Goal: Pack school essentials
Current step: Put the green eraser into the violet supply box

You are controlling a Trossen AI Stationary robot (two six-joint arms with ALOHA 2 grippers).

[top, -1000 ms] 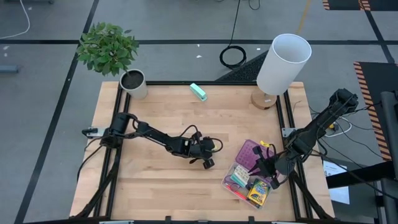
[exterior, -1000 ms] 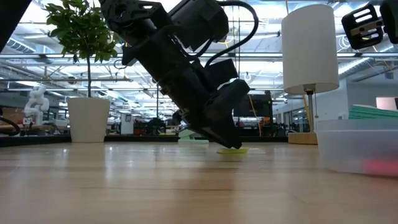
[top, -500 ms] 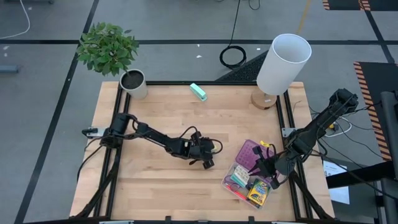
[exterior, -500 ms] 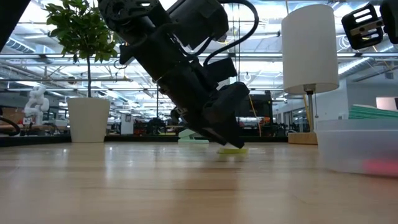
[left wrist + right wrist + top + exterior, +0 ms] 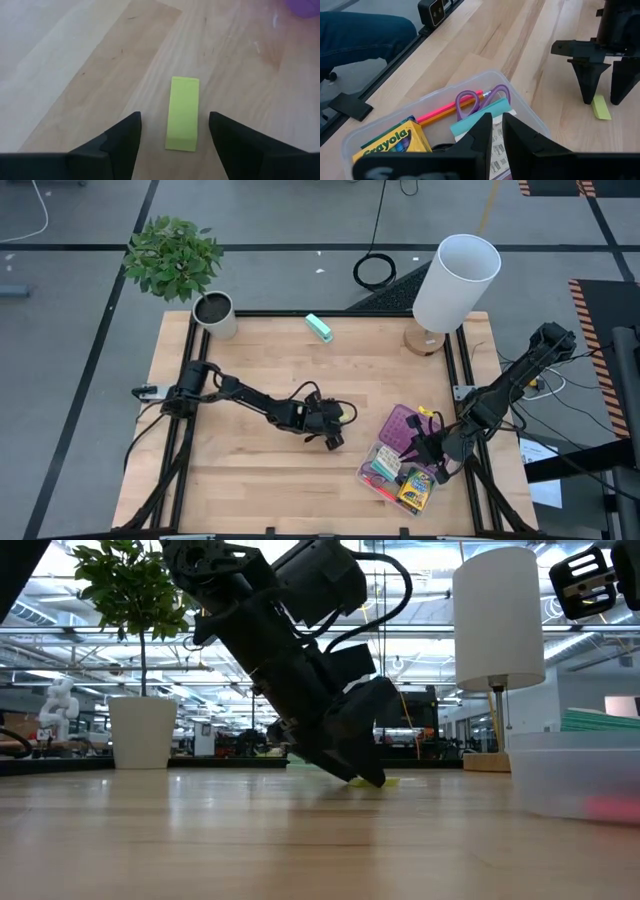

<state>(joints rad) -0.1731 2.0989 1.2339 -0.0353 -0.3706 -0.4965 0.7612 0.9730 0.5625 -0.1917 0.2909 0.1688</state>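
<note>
My left gripper (image 5: 172, 131) is spread astride the tiny yellow eraser (image 5: 182, 113), so I should sink to the wood and pinch its long sides squarely.

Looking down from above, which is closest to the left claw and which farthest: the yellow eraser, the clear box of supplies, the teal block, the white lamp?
From the left gripper:
1. Yellow eraser, right at the open fingertips, mid-table.
2. Clear box, toward the right arm, near the table's front edge.
3. Teal block, at the back edge.
4. White lamp, back right corner.
</note>
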